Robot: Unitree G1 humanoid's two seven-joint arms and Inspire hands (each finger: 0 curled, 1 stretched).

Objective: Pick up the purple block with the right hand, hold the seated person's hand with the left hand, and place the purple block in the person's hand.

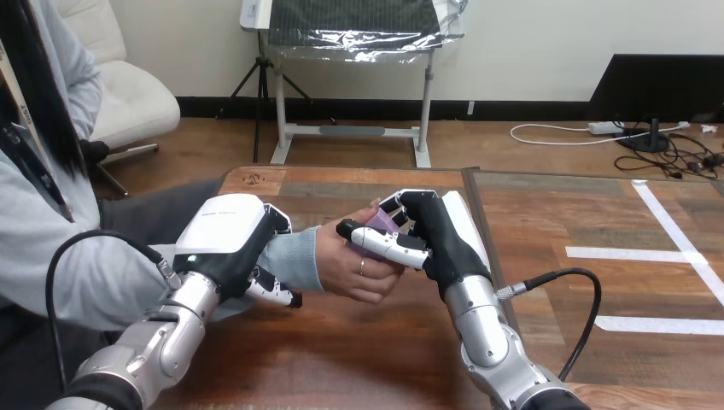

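Clasping purple block (381, 224), apparently: right hand (437, 234)

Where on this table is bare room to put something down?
Bare wood on the table: near its front edge between the left forearm and right forearm, and a strip along the far edge behind the hands. The middle is crowded: the left hand grips the person's wrist, the right hand holds the purple block at the person's hand.
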